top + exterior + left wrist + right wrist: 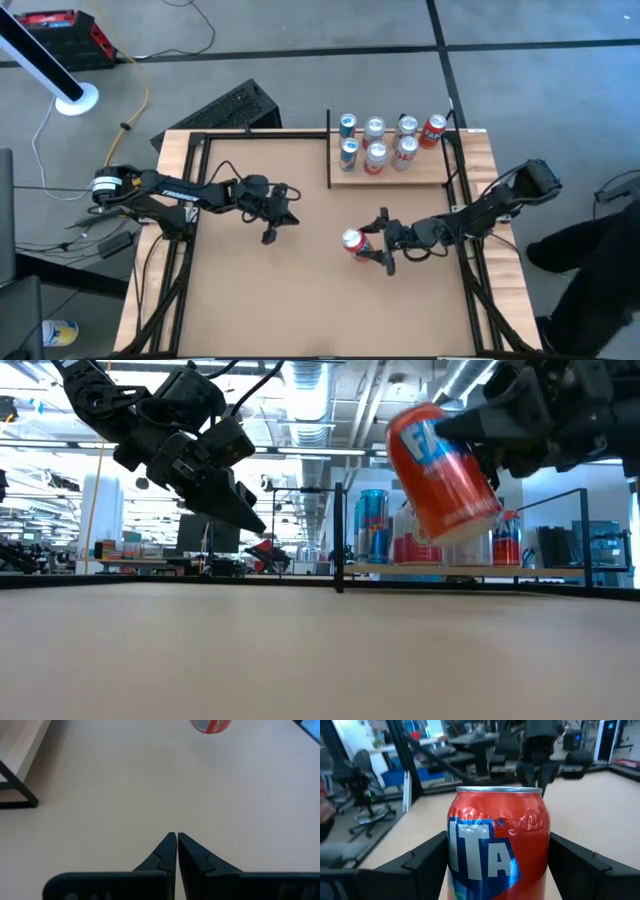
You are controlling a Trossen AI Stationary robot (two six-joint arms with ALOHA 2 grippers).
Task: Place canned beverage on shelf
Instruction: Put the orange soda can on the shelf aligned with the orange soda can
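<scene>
My right gripper (383,242) is shut on a red can with blue and white lettering (353,241), right of the table's middle; it also shows in the low view (443,472) and in the right wrist view (497,845). The shelf (392,172) is a pale wood panel at the table's far right, bearing several cans, blue ones (348,127) and red-and-white ones (406,152). My left gripper (270,236) is shut and empty, hovering over the table left of the middle. My right gripper pinches the can's side wall (456,851) between its two fingers (422,857), one on each side. The fingers come level from the table's right side. The can is lifted clear of the table and tilted, as the low view shows.
Black metal frame rails (190,180) edge the tabletop (300,300). A black post (340,535) stands at the shelf's left end. Bare tabletop lies between the two grippers and toward the near edge.
</scene>
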